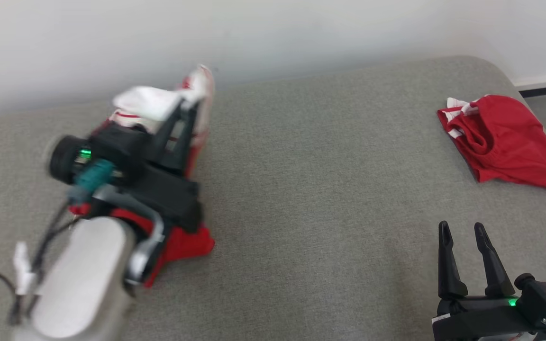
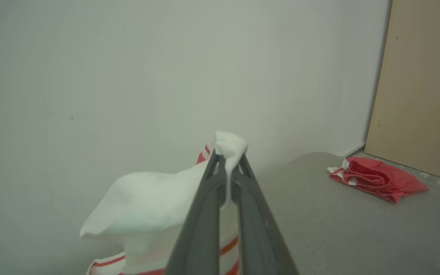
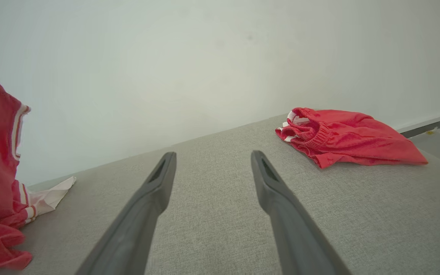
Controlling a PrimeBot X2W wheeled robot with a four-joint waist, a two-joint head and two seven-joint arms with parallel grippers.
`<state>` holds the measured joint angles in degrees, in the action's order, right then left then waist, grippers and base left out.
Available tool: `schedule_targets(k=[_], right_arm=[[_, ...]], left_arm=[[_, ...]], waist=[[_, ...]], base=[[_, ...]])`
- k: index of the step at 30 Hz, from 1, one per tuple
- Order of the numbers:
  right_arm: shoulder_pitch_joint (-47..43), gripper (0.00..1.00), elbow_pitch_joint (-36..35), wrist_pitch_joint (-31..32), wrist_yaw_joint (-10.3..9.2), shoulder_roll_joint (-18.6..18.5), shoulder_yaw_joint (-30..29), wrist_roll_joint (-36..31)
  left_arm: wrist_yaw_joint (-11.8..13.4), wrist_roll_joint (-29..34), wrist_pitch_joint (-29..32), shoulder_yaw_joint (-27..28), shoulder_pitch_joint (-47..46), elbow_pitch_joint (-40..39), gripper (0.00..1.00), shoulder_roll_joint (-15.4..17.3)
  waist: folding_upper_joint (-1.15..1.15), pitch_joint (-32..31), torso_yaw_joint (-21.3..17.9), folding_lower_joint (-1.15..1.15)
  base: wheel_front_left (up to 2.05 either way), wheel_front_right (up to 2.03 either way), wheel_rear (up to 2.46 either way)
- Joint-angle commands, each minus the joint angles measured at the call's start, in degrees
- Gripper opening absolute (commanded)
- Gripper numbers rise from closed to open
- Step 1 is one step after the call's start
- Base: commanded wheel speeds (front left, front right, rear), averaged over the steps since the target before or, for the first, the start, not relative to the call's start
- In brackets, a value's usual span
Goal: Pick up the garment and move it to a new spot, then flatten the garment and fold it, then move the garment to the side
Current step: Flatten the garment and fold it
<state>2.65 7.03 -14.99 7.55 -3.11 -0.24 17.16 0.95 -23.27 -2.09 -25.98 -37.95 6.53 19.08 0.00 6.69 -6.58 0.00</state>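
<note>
Left gripper [image 1: 185,106] pinches the lifted red-and-white garment [image 1: 185,244], right gripper [image 1: 461,232] gapes empty: pickup looks done; placing, flattening, folding and side-move remain.

No readable text or labels

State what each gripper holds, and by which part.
The left gripper is shut on the red-and-white garment, pinching a bunched white fold of it. The right gripper is open, holding nothing.
</note>
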Motion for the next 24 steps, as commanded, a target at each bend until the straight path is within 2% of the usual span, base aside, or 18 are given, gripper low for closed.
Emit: schedule_targets(k=[1,4,5,6,7,10,14,19,20,21,22,24], right_arm=[[0.6,1.00,0.1,-0.3,-0.15,-0.1,0.1,0.2],[1.3,1.00,0.1,-0.3,-0.15,0.0,0.3,0.1],[1.3,1.00,0.1,-0.3,-0.15,0.0,0.3,0.1],[1.6,1.00,0.2,-0.3,-0.15,0.0,0.5,0.2],[1.9,1.00,0.2,-0.3,-0.15,0.0,0.2,0.4],[2.3,1.00,0.4,-0.3,-0.15,0.0,0.2,0.5],[3.1,1.00,0.5,-0.3,-0.15,0.1,0.1,0.7],[3.5,1.00,0.8,-0.3,-0.15,0.1,0.2,0.7],[3.7,1.00,0.9,-0.3,-0.15,0.1,0.2,0.6],[3.8,1.00,1.0,-0.3,-0.15,0.1,0.3,0.4],[3.9,1.00,1.1,-0.3,-0.15,0.1,0.3,0.3],[3.8,1.00,1.1,-0.3,-0.15,0.1,0.1,0.2]], left_arm=[[-0.5,0.3,-0.5,-1.8,0.4,1.0,0.00,-2.2],[-1.8,1.5,-1.3,-6.0,-0.7,4.4,0.00,-6.0],[-1.8,1.5,-1.3,-6.0,-0.7,4.4,0.00,-6.0],[-2.1,1.4,-1.7,-7.1,-0.9,5.7,0.00,-7.4],[-2.9,1.1,-2.6,-9.5,-0.8,8.6,0.00,-10.7],[-4.1,1.4,-4.1,-12.8,-0.8,13.8,0.00,-13.4],[-5.4,0.5,-6.3,-17.6,0.2,21.6,0.00,-15.7],[-6.1,-2.8,-9.7,-24.7,0.9,26.9,0.00,-16.2],[-5.5,-3.9,-10.1,-26.1,0.7,27.0,0.44,-16.1],[-5.1,-4.7,-10.5,-27.5,0.3,27.1,0.81,-16.1],[-4.6,-5.8,-11.0,-28.7,-0.1,27.0,1.00,-16.1],[-3.4,-7.6,-11.8,-30.3,-1.4,26.5,1.00,-16.2]], waist=[[0.00,1.1,-1.4,0.00],[0.00,2.3,-3.3,0.00],[0.00,2.3,-3.3,0.00],[0.00,2.8,-4.1,0.00],[0.00,3.6,-5.2,0.00],[0.00,4.8,-6.8,0.00],[0.00,6.0,-8.6,0.00],[0.00,6.1,-9.4,0.00],[0.00,5.9,-9.3,0.00],[0.00,5.7,-9.2,0.00],[0.00,5.5,-9.0,0.00],[0.00,4.8,-8.4,0.00]], base=[[0.00,0.00,0.00],[0.00,0.00,0.00],[0.00,0.00,0.00],[0.00,0.00,0.00],[0.00,0.00,0.00],[0.00,0.00,0.00],[0.00,0.00,0.00],[0.00,0.00,0.00],[0.00,0.00,0.00],[0.00,0.00,0.00],[0.00,0.00,0.00],[0.00,0.00,0.00]])
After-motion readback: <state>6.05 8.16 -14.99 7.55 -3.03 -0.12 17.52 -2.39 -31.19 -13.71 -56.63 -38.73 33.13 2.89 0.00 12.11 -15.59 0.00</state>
